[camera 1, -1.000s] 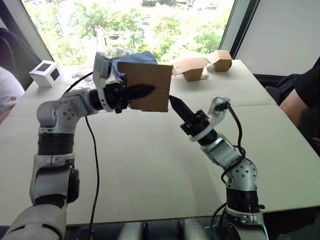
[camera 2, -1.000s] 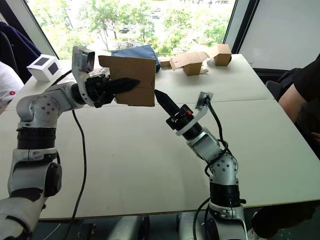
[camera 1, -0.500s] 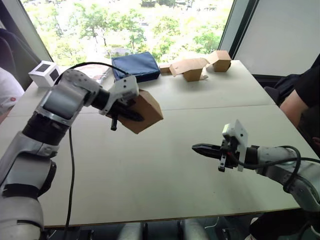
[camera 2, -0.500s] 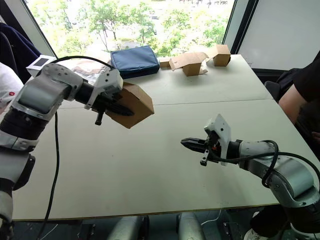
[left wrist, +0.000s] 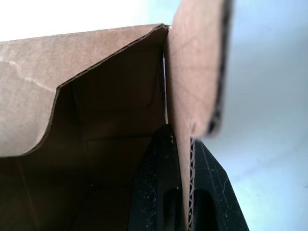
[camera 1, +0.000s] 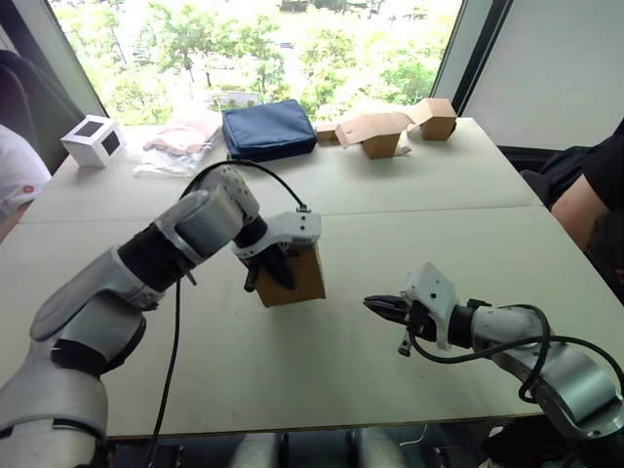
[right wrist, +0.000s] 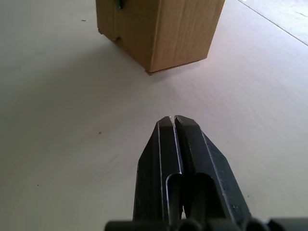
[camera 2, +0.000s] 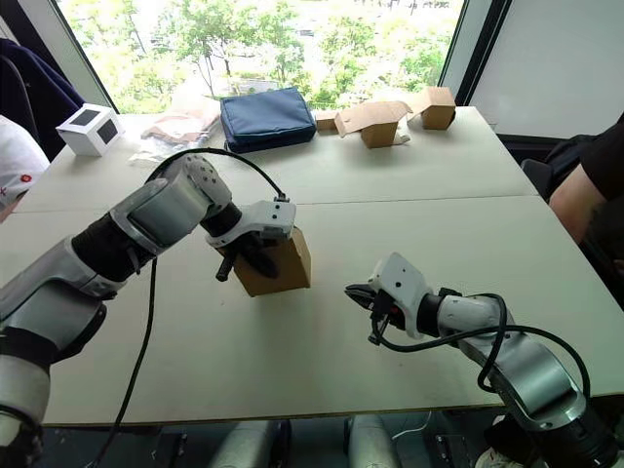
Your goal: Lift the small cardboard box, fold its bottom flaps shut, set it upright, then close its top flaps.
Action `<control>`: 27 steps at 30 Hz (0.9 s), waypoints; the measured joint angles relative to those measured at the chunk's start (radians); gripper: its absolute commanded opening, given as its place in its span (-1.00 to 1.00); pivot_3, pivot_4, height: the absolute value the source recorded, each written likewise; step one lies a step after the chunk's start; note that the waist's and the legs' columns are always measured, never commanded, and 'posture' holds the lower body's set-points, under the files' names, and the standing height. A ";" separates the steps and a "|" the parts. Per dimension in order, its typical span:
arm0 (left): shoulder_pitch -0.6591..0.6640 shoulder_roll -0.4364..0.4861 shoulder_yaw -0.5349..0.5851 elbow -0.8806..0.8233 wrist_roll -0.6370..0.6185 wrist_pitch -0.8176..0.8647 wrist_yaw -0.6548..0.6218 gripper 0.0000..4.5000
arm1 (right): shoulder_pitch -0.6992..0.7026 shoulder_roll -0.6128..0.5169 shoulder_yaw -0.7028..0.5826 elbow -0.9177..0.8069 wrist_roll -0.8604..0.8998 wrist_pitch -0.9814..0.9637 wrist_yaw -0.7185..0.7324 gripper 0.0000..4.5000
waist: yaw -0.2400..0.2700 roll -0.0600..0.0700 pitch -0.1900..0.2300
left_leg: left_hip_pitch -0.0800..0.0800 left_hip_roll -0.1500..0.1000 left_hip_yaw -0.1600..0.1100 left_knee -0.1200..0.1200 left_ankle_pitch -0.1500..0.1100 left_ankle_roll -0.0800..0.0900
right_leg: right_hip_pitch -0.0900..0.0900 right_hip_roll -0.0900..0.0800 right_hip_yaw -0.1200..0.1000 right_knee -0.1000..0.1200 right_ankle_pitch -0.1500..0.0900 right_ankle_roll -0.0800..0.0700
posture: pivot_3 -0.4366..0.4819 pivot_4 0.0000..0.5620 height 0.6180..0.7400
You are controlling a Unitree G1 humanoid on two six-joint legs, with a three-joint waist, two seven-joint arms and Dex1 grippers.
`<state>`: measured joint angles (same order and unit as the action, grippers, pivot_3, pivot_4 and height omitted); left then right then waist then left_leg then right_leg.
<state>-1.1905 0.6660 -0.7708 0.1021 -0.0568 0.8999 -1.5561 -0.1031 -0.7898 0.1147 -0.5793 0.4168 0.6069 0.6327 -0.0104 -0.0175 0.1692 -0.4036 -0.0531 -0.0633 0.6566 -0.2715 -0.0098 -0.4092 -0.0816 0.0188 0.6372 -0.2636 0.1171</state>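
The small cardboard box (camera 1: 297,278) is held just above the white table (camera 1: 322,380) near its middle, base down but tilted. My left gripper (camera 1: 265,274) comes at it from above and is shut on one side wall. In the left wrist view one black finger (left wrist: 153,192) is inside the box and the other is outside the wall, and a top flap (left wrist: 29,96) leans over the open inside. My right gripper (camera 1: 374,305) hovers low over the table to the box's right, shut and empty. In the right wrist view the box (right wrist: 163,29) lies a short way past the fingertips (right wrist: 166,126).
At the back of the table lie a blue pouch (camera 1: 265,128), pale tan boxes with loose flaps (camera 1: 385,132), a plastic bag (camera 1: 180,146) and a white cube (camera 1: 93,139). A person's arm (camera 1: 585,200) is at the right edge. A black cable (camera 1: 175,341) hangs from my left arm.
My left arm has brought the box down from the air and turned it base down, still just above the table. My right gripper dropped away from the box and now hovers low beside it.
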 measured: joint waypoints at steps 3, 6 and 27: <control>-0.001 -0.012 0.000 0.000 0.000 0.026 -0.007 -0.45 | 0.008 0.024 0.000 0.004 -0.010 -0.008 0.001 -1.00 | 0.000 0.000 0.000 | 0.000 0.000 0.000 0.000 0.000 0.000 | 0.000 0.000 0.000 0.000 0.000 0.000 | -0.05 -0.47 1.00; -0.002 -0.008 0.001 -0.023 -0.019 0.037 -0.032 -0.32 | 0.007 0.030 0.000 0.022 -0.022 -0.017 0.011 -1.00 | -0.001 0.000 0.000 | 0.000 0.000 0.000 0.001 0.000 0.000 | 0.000 0.000 0.000 0.001 0.000 0.000 | -0.05 -0.47 1.00; 0.337 0.118 0.782 -0.158 -0.407 0.164 0.268 -0.53 | -0.059 0.141 -0.141 0.118 0.148 0.011 0.093 -1.00 | -0.006 0.001 -0.001 | 0.004 0.000 0.000 0.004 -0.001 0.002 | 0.000 -0.001 0.003 0.009 -0.001 0.000 | -0.05 -0.47 1.00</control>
<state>-0.8530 0.7839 0.0111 -0.0556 -0.4636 1.0637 -1.2883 -0.1620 -0.6487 -0.0259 -0.4615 0.5643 0.6178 0.7252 -0.0168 -0.0163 0.1687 -0.3997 -0.0532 -0.0632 0.6608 -0.2728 -0.0078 -0.4091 -0.0821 0.0217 0.6463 -0.2641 0.1168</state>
